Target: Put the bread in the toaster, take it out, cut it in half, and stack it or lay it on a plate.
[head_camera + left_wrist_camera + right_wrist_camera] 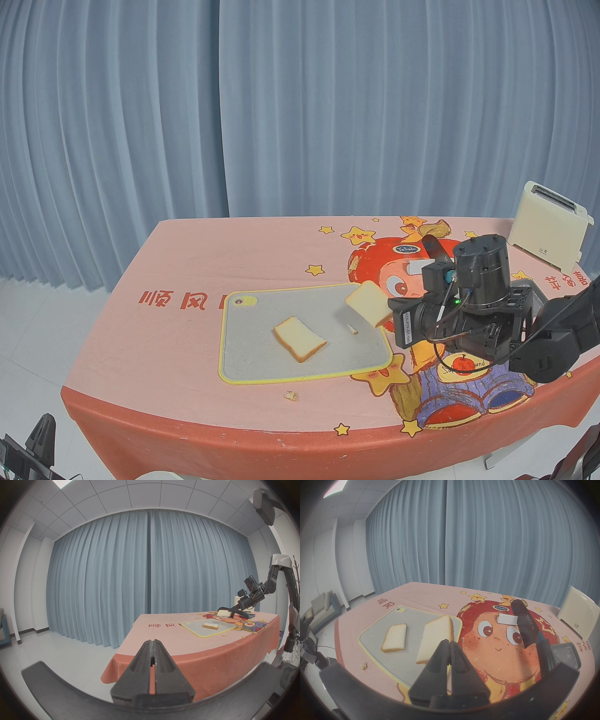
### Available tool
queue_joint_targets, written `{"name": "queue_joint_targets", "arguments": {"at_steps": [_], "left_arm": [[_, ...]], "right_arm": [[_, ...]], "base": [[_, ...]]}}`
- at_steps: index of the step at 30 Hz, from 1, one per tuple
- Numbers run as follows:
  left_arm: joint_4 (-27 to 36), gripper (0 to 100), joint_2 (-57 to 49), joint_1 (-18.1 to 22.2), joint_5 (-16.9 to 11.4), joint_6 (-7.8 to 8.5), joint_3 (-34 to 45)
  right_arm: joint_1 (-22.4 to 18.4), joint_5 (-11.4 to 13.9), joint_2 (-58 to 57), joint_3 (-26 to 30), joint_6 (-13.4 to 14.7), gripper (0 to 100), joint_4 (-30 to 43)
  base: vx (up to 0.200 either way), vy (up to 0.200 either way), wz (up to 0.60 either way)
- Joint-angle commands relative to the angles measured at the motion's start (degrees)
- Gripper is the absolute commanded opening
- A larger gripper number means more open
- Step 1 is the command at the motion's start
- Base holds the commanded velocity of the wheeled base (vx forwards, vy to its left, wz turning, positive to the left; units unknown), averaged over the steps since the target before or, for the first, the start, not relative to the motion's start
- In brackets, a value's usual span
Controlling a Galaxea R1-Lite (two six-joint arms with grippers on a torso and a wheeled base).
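My right gripper (448, 643) is shut on one bread half (437, 637), holding it tilted in the air over the right edge of the grey cutting board (250, 350). From the head view this held half (370, 302) hangs just left of the right gripper (390, 314). The other bread half (299, 338) lies flat in the middle of the board. The cream toaster (550, 227) stands at the table's back right corner. My left gripper (152, 642) is shut on nothing, low and well off the table's left side.
A black knife (525, 622) lies on the cartoon tablecloth between board and toaster, beside a small white tag (507, 619) and a grey holder (565, 655). A crumb (290, 395) sits in front of the board. The left part of the table (156, 337) is bare.
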Motion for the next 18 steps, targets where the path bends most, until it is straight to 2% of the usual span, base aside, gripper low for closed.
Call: {"name": "queue_joint_targets", "arguments": {"at_steps": [1, 15, 18], "left_arm": [[0.0, 0, 0.0, 0.0, 0.0, -0.01, 0.9], [0.0, 0, 0.0, 0.0, 0.0, -0.01, 0.9], [0.0, 0, 0.0, 0.0, 0.0, -0.01, 0.9]], "right_arm": [[0.0, 0.1, -3.3, 1.3, 0.1, 0, -0.1], [-0.4, -0.1, -9.5, 3.7, 0.0, 0, 0.0], [-0.5, 0.4, -11.6, 6.7, 1.3, 0, 0.0]], "base": [[0.000, 0.000, 0.00], [0.000, 0.000, 0.00], [0.000, 0.000, 0.00]]}}
